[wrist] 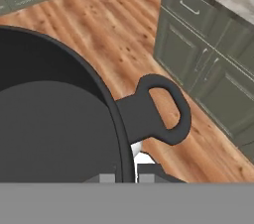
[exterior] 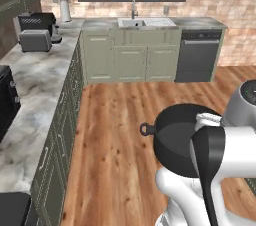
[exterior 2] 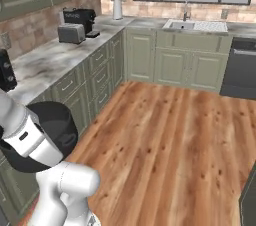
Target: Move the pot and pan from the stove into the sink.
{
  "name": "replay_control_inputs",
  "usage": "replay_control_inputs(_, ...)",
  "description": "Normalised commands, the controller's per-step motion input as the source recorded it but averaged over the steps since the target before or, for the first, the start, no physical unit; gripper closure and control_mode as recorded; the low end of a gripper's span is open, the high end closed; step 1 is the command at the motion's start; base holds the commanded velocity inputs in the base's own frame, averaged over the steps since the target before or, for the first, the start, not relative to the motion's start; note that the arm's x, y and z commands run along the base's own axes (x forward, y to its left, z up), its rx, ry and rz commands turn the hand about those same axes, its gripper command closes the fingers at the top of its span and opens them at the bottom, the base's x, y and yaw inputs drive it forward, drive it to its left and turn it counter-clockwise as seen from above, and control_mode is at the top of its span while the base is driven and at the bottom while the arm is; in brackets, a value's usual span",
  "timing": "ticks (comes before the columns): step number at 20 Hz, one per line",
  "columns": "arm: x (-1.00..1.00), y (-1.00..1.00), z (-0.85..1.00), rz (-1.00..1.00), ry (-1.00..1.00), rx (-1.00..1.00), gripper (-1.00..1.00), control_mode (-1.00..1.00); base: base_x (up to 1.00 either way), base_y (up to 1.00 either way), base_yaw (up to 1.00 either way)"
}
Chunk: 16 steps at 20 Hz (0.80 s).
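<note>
My gripper (wrist: 127, 177) is shut on the rim of the pot (wrist: 49, 129), a wide dark straight-walled vessel with a loop side handle (wrist: 161, 111) just past my fingertips. The pot (exterior: 175, 137) hangs in the air over the wooden floor, in front of my arm, and it is partly hidden behind my forearm in the right base view (exterior 2: 57, 122). The white sink (exterior: 145, 22) with its chrome faucet (exterior: 134, 6) sits in the far counter under the window, well away from the pot; the sink basin (exterior 2: 196, 26) also shows from the right. The pan is out of view.
A long marble counter (exterior: 37, 77) with green cabinets runs along the left, carrying a toaster (exterior: 35, 40), a coffee machine (exterior: 40, 21) and a black oven box (exterior: 6, 100). A dishwasher (exterior: 198, 56) stands right of the sink. Open wooden floor (exterior: 125, 115) lies between.
</note>
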Motion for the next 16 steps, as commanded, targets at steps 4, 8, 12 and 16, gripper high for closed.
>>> replay_control_inputs(4,0.0,0.0,0.0,0.0,0.0,0.0,1.0,1.0,0.0,-0.3,-0.41)
replay_control_inputs(8,0.0,0.0,0.0,0.0,0.0,0.0,1.0,1.0,-0.1,-0.19,-0.14)
replay_control_inputs(12,0.0,0.0,0.0,0.0,0.0,0.0,1.0,1.0,0.01,0.0,0.0)
replay_control_inputs(16,0.0,0.0,0.0,0.0,0.0,0.0,1.0,1.0,0.38,0.0,-0.02)
